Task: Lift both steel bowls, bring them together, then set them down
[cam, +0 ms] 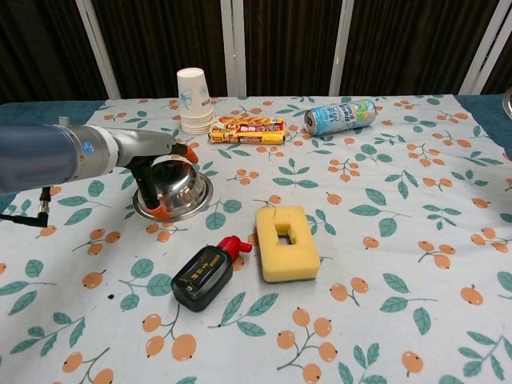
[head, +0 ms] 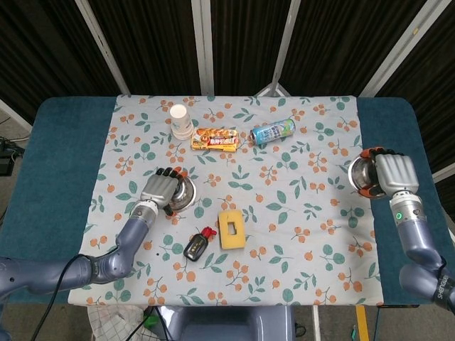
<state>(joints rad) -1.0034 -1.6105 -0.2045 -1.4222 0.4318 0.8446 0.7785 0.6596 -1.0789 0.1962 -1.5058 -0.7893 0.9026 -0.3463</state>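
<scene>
Half done, by the look of it. Right bowl [head: 364,175] up off the cloth at the right edge of the frame, held by the right hand [head: 395,174] — fingers curled round its rim. Left bowl [cam: 178,184] not lifted yet, sitting left of centre with the left hand [cam: 154,150] over it, fingers at the rim; cannot tell if gripping. Left to do: lift it, meet, set down. Right hand seen only from the head view; chest view shows the left fingertips [cam: 162,212] close up.
</scene>
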